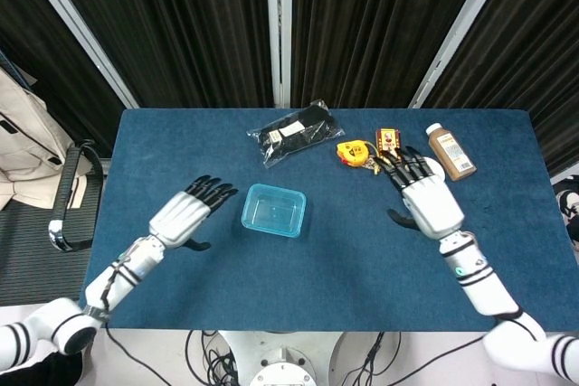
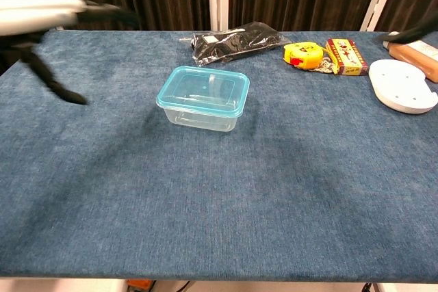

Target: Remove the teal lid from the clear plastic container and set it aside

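Note:
The clear plastic container (image 1: 273,211) (image 2: 202,100) sits mid-table with its teal lid (image 2: 203,89) still seated on top. My left hand (image 1: 187,211) (image 2: 41,10) hovers open just left of the container, fingers spread, touching nothing. Well to the right of the container, my right hand (image 1: 423,198) is open too, fingers spread above the table; the chest view catches only its dark fingertips (image 2: 410,31) at the right edge.
Along the far side lie a black bag (image 1: 295,133) (image 2: 234,41), a yellow tape measure (image 1: 353,152) (image 2: 304,55), a small red-yellow box (image 1: 388,140) (image 2: 345,56), a brown bottle (image 1: 450,151) and a white oval disc (image 2: 404,85). A chair (image 1: 72,196) stands off the table's left edge.

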Controlling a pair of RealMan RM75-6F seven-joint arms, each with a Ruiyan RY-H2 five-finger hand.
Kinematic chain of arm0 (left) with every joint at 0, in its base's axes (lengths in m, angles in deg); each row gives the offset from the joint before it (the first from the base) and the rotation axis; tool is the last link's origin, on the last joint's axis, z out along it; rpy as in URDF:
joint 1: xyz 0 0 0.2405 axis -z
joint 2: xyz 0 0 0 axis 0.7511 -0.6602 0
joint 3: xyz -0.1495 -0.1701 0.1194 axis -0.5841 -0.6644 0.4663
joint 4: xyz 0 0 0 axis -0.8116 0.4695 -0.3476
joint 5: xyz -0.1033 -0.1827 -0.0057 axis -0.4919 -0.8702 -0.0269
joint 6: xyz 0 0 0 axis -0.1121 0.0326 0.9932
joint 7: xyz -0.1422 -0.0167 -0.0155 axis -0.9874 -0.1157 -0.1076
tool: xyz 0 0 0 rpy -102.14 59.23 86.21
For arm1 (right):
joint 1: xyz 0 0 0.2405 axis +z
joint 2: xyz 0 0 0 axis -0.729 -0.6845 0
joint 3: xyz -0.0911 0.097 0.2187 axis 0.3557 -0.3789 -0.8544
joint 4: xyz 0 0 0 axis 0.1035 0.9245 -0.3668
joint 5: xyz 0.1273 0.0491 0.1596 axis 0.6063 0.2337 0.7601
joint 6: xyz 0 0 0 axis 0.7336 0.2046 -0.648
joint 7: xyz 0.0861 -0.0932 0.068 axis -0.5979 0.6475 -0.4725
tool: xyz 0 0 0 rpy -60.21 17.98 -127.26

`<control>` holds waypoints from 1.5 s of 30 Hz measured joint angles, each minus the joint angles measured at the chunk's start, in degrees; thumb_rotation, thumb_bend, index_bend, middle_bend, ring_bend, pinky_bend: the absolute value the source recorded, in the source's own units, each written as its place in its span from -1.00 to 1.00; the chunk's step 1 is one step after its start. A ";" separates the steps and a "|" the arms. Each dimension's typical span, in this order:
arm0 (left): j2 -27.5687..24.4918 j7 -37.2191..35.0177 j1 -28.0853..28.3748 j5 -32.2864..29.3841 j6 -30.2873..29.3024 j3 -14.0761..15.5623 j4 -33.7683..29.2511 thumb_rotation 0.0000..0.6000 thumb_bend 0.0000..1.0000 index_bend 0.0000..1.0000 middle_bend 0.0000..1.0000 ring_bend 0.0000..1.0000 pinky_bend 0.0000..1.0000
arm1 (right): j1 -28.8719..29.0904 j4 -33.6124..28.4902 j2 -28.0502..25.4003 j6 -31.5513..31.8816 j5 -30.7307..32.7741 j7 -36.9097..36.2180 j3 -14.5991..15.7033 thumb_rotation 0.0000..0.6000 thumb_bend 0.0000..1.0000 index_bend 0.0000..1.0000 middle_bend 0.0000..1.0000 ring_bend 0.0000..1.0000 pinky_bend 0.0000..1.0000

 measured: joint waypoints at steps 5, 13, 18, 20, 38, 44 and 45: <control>4.24 2.93 6.51 -9.31 7.23 -2.46 2.16 1.00 -1.00 -1.00 -1.00 -1.00 -1.00 | -5.24 -2.92 -5.26 5.24 -0.82 -0.10 1.35 1.00 -0.77 -1.00 -0.86 -1.00 -1.00; 8.91 12.25 14.72 -24.69 12.95 -3.18 6.70 1.00 -1.00 -1.00 -1.00 -1.00 -1.00 | -6.93 -0.97 -4.89 4.94 -1.35 -2.92 2.79 1.00 -0.76 -1.00 -0.86 -1.00 -1.00; 10.48 16.16 19.41 -35.21 14.57 -2.25 8.58 1.00 -1.00 -1.00 -1.00 -1.00 -1.00 | -6.62 1.23 -2.67 3.54 -2.22 -4.49 3.22 1.00 -0.77 -1.00 -0.86 -1.00 -1.00; 10.89 17.36 21.47 -39.31 15.08 -1.60 9.18 1.00 -1.00 -1.00 -1.00 -1.00 -1.00 | -6.41 1.86 -1.97 3.11 -2.69 -4.79 3.36 1.00 -0.76 -1.00 -0.86 -1.00 -1.00; 14.47 16.63 30.27 -51.75 15.60 3.12 14.55 1.00 -1.00 -0.67 -0.57 -0.68 -0.62 | -5.55 6.03 3.57 1.27 -4.56 -8.46 4.04 1.00 -0.78 -1.00 -0.86 -1.00 -1.00; 15.50 15.61 29.40 -50.37 10.71 3.35 11.82 1.00 -1.00 -0.50 -0.38 -0.50 -0.36 | -3.96 8.76 10.00 0.94 -7.09 -11.40 4.37 1.00 -0.81 -1.00 -0.90 -1.00 -1.00; 15.62 15.63 29.32 -50.31 10.08 3.44 11.14 1.00 -1.00 -0.50 -0.37 -0.49 -0.36 | -3.53 9.60 11.68 0.96 -7.73 -11.85 4.42 1.00 -0.81 -1.00 -0.91 -1.00 -1.00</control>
